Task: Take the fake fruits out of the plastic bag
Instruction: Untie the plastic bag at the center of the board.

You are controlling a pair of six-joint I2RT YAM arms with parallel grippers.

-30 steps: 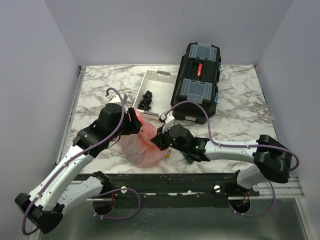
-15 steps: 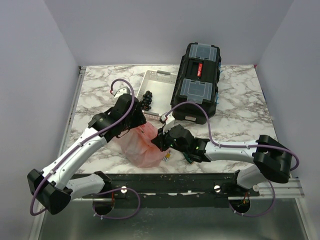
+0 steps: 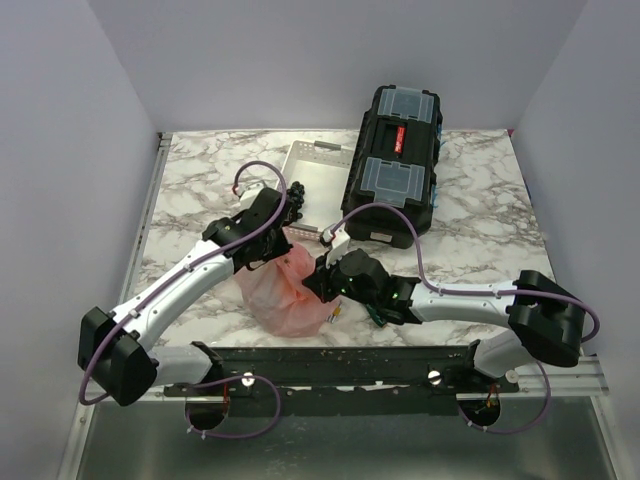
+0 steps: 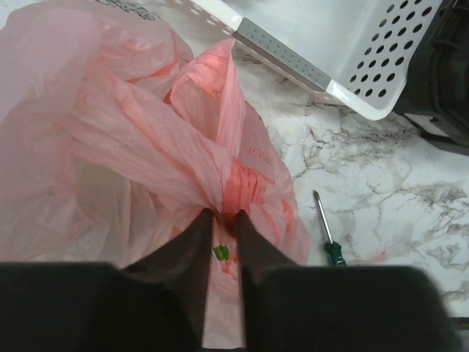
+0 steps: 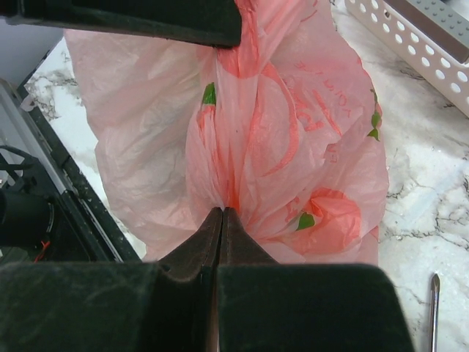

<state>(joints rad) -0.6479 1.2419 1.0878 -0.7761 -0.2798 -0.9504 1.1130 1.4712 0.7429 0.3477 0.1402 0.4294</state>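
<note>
plastic bag [image 3: 285, 298]: crumpled on marble table [image 3: 480, 230], near edge, just near of white perforated tray [image 3: 320, 150] | left gripper [image 4: 223, 216]: apparently clamped on a bunched fold at bag's far side | right gripper [image 5: 222, 213]: pinched tight on a fold at bag's right

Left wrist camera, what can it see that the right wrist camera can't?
Only the left wrist camera shows the green handle of the screwdriver and a corner of the black toolbox. Only the right wrist camera shows the front edge of the table, with a black rail and wires beside it. Both show the pink bag, the white tray and the marble table. In each, that arm's gripper pinches the bag: left gripper, right gripper.
</note>
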